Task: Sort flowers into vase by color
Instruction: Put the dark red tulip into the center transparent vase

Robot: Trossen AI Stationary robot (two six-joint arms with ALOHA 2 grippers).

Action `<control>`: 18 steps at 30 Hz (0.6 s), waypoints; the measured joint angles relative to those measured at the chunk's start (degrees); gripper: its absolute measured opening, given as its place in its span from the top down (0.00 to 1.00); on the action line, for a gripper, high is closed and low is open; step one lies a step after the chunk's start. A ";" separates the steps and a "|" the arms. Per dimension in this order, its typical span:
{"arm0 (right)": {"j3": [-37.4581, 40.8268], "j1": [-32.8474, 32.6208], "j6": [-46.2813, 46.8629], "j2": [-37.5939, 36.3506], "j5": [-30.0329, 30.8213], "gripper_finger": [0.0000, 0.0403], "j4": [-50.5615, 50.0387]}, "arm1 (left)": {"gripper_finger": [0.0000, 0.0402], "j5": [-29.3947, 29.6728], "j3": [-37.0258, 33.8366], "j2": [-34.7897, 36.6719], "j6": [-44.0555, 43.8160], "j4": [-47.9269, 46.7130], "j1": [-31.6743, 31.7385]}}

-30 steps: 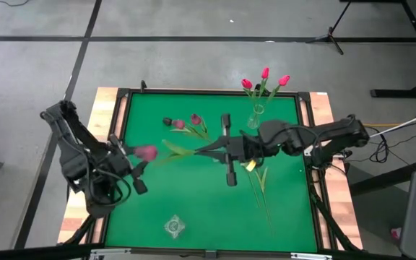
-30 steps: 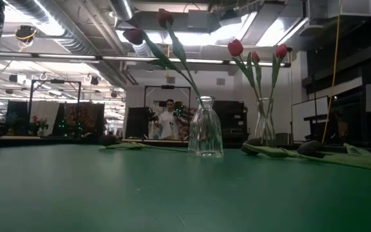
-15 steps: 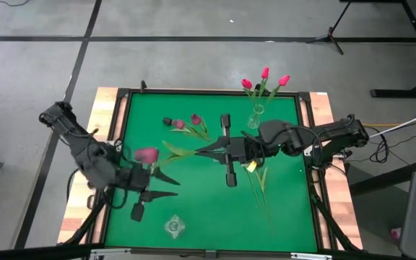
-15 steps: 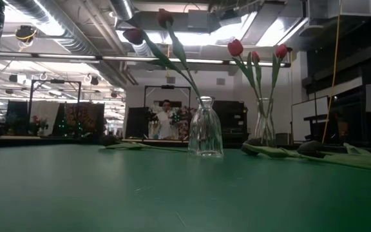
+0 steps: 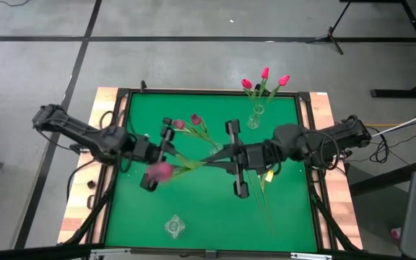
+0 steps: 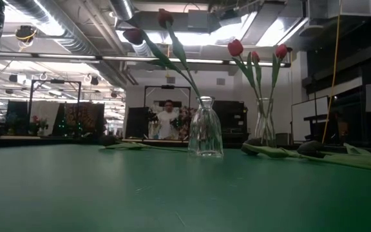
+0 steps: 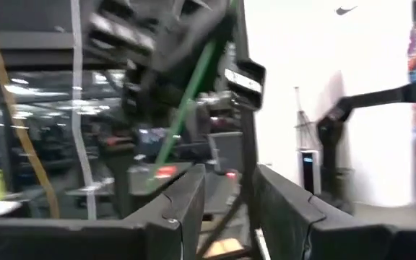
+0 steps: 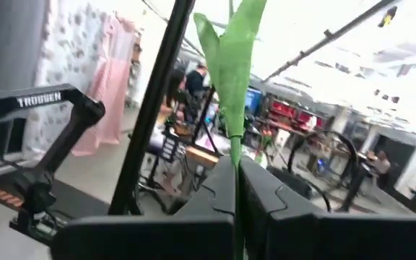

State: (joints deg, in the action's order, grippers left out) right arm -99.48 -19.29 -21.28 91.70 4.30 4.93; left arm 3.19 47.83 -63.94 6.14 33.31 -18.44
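A mauve-pink tulip (image 5: 159, 171) hangs in the air over the table's middle, its stem running right to my right gripper (image 5: 219, 154), which is shut on it. My left gripper (image 5: 173, 144) reaches in from the left and stands open by the tulip's head end. In its wrist view the stem (image 7: 186, 101) crosses ahead of the open fingers (image 7: 230, 180). Three pink-red tulips (image 5: 264, 78) stand in the far vase (image 5: 255, 115). Two mauve tulips (image 5: 185, 123) stand in another clear vase. The low view shows neither arm. My right gripper pinches the tulip's green stem (image 8: 234, 144) between its two fingers, which come in level from the table's right. The tulip is lifted clear and reaches out toward the left arm, a green leaf (image 8: 230, 58) spreading just past the fingertips.
A clear vase (image 5: 173, 226) stands near the front edge; this vase (image 6: 205, 129) is empty. Long stems (image 5: 264, 195) lie on the mat under the right arm. Wooden borders (image 5: 107, 144) frame the green mat.
My left gripper has swung from the table's left edge toward the middle and turned level, ending beside the held tulip. My right gripper has shifted slightly toward the right edge, and the tulip's head has swung toward the near edge.
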 joint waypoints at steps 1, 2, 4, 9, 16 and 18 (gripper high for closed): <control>-0.01 0.46 0.20 0.22 -0.94 1.00 0.33 | 0.71 -1.57 0.00 -0.70 -0.96 0.22 0.82; -0.01 0.72 1.00 0.76 -1.93 1.00 0.99 | 0.71 -2.79 0.00 -1.32 -1.55 0.77 1.43; -0.01 1.73 2.32 1.97 -3.60 1.00 1.57 | 0.71 -3.78 0.15 -2.42 -2.75 1.45 2.31; 0.04 3.41 4.81 4.64 -5.33 1.00 1.39 | 0.71 -6.22 0.15 -2.90 -3.09 1.23 2.69; 0.06 5.19 6.38 7.74 -9.13 1.00 3.35 | 0.71 -7.37 0.15 -2.91 -4.29 1.04 2.70; 0.04 5.29 7.38 8.54 -10.68 1.00 5.06 | 0.71 -7.51 0.15 -2.91 -4.29 0.86 2.65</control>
State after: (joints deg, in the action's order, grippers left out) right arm -99.44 -14.01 -13.90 100.24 -6.37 9.98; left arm -4.32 47.99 -66.85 1.85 34.17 -15.79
